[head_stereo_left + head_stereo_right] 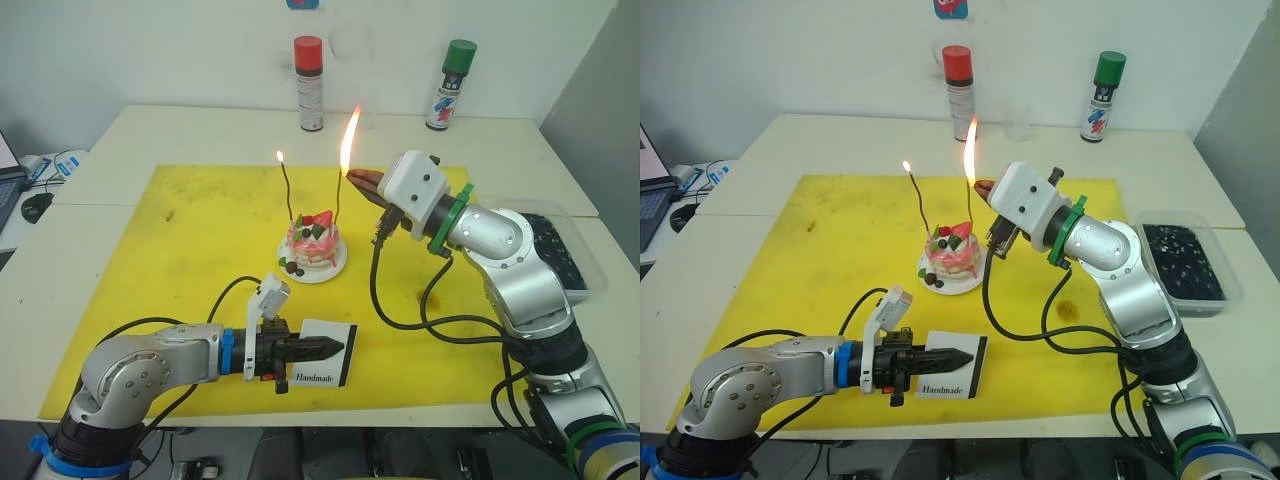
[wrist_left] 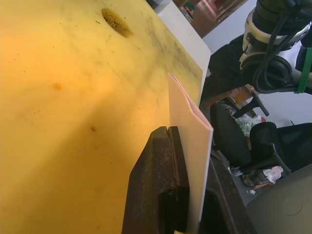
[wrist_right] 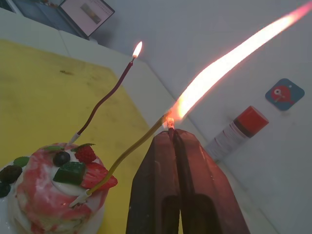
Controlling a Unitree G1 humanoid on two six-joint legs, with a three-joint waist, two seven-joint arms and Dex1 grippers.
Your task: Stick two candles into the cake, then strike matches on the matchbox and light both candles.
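At frame centre, the right gripper [image 3: 171, 130], fingers pressed together on a burning match [image 3: 170, 123], touches the second long wavy golden candle [image 3: 127, 150] in the small pink-and-white cake [image 1: 312, 244]. Lower left, the left gripper [image 1: 338, 348] pinches the flat white matchbox [image 1: 322, 366].

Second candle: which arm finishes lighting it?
Right. The right gripper holds a burning match at the second candle's tip. The left gripper is low, clamped on the matchbox; the other candle already burns.

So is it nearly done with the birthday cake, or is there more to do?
Nearly. Both candles stand in the cake; the left candle already burns with a small flame. The right gripper holds a flaming match at the right candle's tip, lighting it now. The left gripper pins the matchbox.
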